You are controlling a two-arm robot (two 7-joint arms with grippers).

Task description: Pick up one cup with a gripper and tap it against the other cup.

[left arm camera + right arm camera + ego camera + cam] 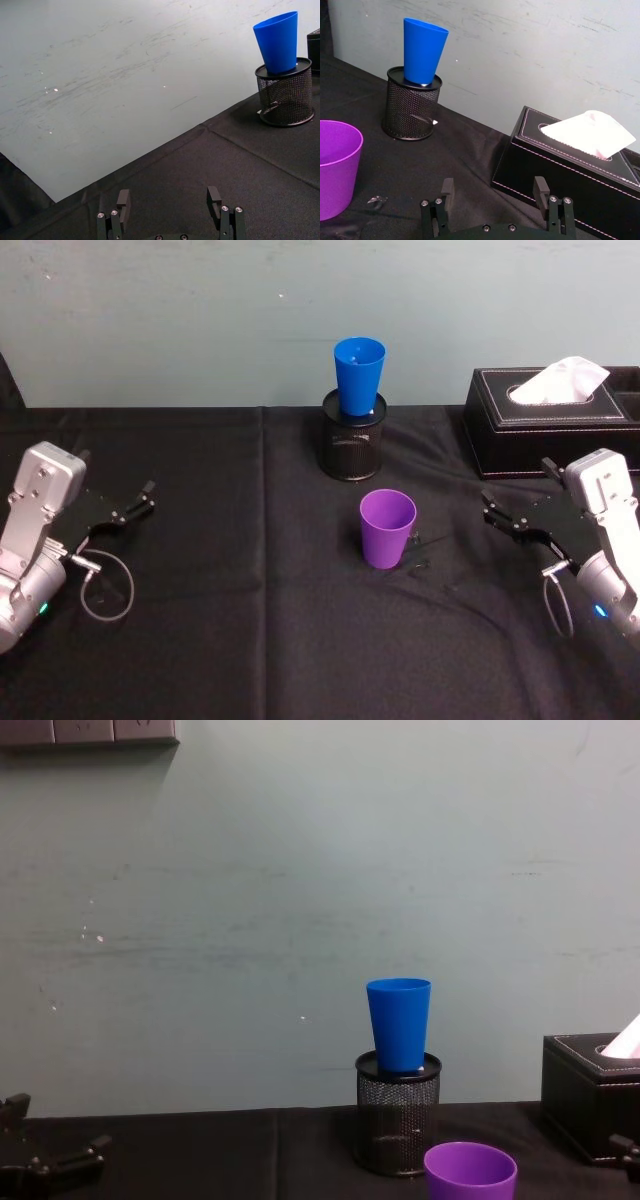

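The purple cup (pixel 387 530) stands upright on the black cloth near the middle; it also shows in the right wrist view (pixel 335 167) and the chest view (pixel 470 1175). Behind it, the blue cup (pixel 359 375) stands upright on top of a black wire-mesh pot (pixel 352 445), as the wrist views (pixel 277 42) (pixel 423 50) and the chest view (pixel 399 1023) confirm. My left gripper (pixel 135 502) rests open at the far left, empty (pixel 169 192). My right gripper (pixel 492 510) rests open at the far right, empty (pixel 494 182), its fingers pointing back and to the left.
A black tissue box (pixel 550 425) with a white tissue stands at the back right, just behind the right gripper. The mesh pot (pixel 397 1120) sits near the wall. A seam runs down the cloth left of the cups.
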